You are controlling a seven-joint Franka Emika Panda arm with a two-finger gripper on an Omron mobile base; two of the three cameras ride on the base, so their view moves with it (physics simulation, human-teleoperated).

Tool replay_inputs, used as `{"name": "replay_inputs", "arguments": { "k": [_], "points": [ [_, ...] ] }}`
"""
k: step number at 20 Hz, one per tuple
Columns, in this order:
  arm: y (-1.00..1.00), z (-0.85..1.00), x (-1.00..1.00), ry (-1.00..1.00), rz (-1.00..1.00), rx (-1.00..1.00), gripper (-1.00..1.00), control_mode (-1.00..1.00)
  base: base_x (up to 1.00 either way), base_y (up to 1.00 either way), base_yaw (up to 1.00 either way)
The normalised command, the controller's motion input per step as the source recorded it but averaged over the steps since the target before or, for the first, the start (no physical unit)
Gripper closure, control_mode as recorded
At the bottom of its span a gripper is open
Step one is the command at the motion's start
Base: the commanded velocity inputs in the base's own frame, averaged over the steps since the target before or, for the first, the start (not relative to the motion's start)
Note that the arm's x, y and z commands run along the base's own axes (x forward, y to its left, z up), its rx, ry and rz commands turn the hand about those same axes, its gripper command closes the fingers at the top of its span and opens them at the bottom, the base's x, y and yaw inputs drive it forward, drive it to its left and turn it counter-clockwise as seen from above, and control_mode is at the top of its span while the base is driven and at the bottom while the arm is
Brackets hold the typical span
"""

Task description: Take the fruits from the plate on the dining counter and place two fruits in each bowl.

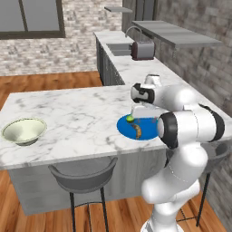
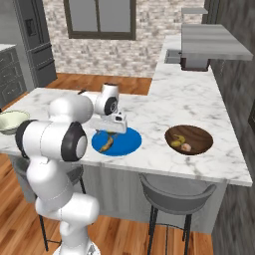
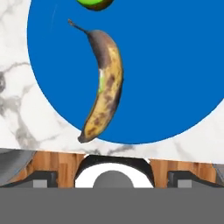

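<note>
Banana [image 3: 104, 83]: light, curved, soft-skinned; best pinched across its thick middle.
Plate [image 3: 175, 65]: banana and lime [image 3: 94, 3] left.
Gripper [image 1: 136, 112]: jaws apparently wide apart, holding nothing.

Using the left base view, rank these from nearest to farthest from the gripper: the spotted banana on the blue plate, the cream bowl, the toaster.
1. The curved brown-yellow banana, lying on the flat bright blue plate right under the gripper.
2. The wide cream-white bowl, at the dining counter's left end.
3. The dark boxy toaster, on the far counter beside the sink.
</note>
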Motion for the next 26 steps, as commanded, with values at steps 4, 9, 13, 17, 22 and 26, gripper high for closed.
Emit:
{"name": "replay_inputs", "arguments": {
  "k": [4, 9, 13, 17, 22, 26],
  "points": [
    [0.31, -0.41, 0.69, 0.00, 0.08, 0.00, -1.00, -1.00, 0.00, 0.00, 0.00],
    [0.11, -0.32, 0.75, 0.00, 0.05, 0.00, -1.00, -1.00, 0.00, 0.00, 0.00],
    [0.00, -0.43, 0.23, 0.00, 0.02, 0.00, -1.00, -1.00, 0.00, 0.00, 0.00],
    [-0.04, -0.49, 0.00, -0.01, 0.02, 0.00, -1.00, -1.00, 0.00, 0.00, 0.00],
    [-0.03, -0.41, 0.00, 0.00, 0.02, 0.00, -1.00, -1.00, 0.00, 0.00, 0.00],
    [-0.05, -0.37, 0.00, 0.00, 0.03, 0.00, -1.00, -1.00, 0.00, 0.00, 0.00]
  ]
}}
